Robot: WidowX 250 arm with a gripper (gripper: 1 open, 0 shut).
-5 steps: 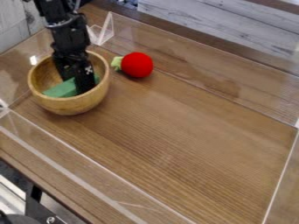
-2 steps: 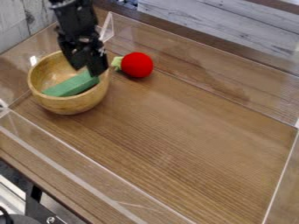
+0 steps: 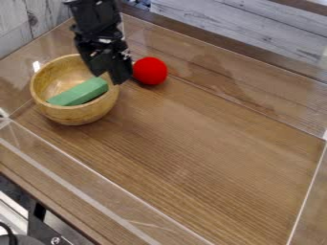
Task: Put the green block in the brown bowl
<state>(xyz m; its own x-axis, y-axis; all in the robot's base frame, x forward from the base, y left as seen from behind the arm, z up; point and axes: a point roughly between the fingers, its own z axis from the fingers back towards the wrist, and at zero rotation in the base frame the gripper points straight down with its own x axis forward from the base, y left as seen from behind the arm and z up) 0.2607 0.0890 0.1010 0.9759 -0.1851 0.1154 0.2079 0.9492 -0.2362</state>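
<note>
Nearest the camera, black cables (image 3: 31, 222) curled at the seven o'clock edge of the view. Beyond them, toward ten o'clock on the wooden worktop (image 3: 211, 144), sat the brown bowl (image 3: 76, 118), and the green block (image 3: 79, 92) lay inside it. The black fingers (image 3: 113, 73) had just moved off: a second before, they were down in the bowl and hid much of the block, and now they hung toward the bowl's two o'clock side, leaving the block in plain sight. They stood wide, with nothing seen between them. That meant, as I judged it, that the release was done but the task not yet finished; what came next was for the arm to draw clear without catching the rim and grasp the red ball.

The block was a pale, plain green bar, flat and elongated, with straight edges and a slight shine on its upper face. It lay on the bowl's inner surface, its length running roughly from eight o'clock to two o'clock. The far end reached close to the rim; whether it touched the wall there I could not tell. Nothing of it seemed to hang outside.

Farther back, the round red ball (image 3: 151, 71) with its green stem rested outside the bowl, between two and three o'clock from it, just beside the fingers. The dark arm (image 3: 92, 19) came in from the far side, toward eleven o'clock.
</note>
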